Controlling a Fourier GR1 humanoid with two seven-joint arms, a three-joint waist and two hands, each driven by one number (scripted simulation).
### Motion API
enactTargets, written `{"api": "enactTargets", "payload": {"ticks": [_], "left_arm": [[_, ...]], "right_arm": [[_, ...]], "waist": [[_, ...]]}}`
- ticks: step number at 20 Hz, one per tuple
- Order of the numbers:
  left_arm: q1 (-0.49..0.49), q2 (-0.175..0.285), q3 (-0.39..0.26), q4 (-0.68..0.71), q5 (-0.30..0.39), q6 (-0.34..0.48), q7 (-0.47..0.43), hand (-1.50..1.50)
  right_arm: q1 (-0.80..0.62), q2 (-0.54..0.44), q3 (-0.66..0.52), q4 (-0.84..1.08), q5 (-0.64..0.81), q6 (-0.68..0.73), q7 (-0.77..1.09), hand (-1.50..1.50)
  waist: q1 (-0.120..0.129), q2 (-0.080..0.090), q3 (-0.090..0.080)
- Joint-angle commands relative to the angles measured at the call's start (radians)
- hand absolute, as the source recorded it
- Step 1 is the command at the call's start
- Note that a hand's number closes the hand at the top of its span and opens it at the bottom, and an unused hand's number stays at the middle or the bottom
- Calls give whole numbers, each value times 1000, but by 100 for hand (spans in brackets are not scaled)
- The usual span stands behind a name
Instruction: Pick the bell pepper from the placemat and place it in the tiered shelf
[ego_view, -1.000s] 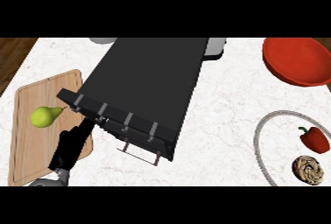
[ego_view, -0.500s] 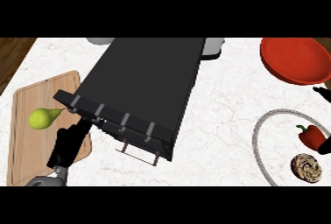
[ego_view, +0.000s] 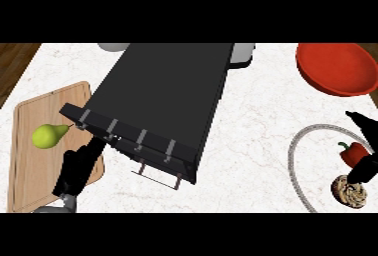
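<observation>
1. Tabletop (ego_view: 251, 140): white marble, carries everything below.
2. Tiered shelf (ego_view: 166, 95): black, centre; nothing visible on it.
3. Cutting board (ego_view: 37, 175): wooden, left; pear (ego_view: 46, 136) on it.
4. Placemat (ego_view: 294, 152): round, grey-rimmed, right edge.
5. Left hand (ego_view: 77, 167): fingers straight, holding nothing, over the board's edge.
6. Right hand (ego_view: 363, 121): spread wide, fingers either side of the pepper, not closed.
7. Bell pepper (ego_view: 353, 154): red, on the placemat.

Progress: early; grasp, lift, carry and placing all remain.
</observation>
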Motion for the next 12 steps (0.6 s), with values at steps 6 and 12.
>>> {"api": "enactTargets", "payload": {"ticks": [6,12], "left_arm": [[-1,-37,32,77,-43,-2,-83,0],[-36,-35,67,130,-47,-52,-85,0]], "right_arm": [[54,13,-92,76,162,-40,-92,-150],[56,101,-110,78,265,-7,-65,-150]], "waist": [[-1,1,0],[-1,1,0]]}}
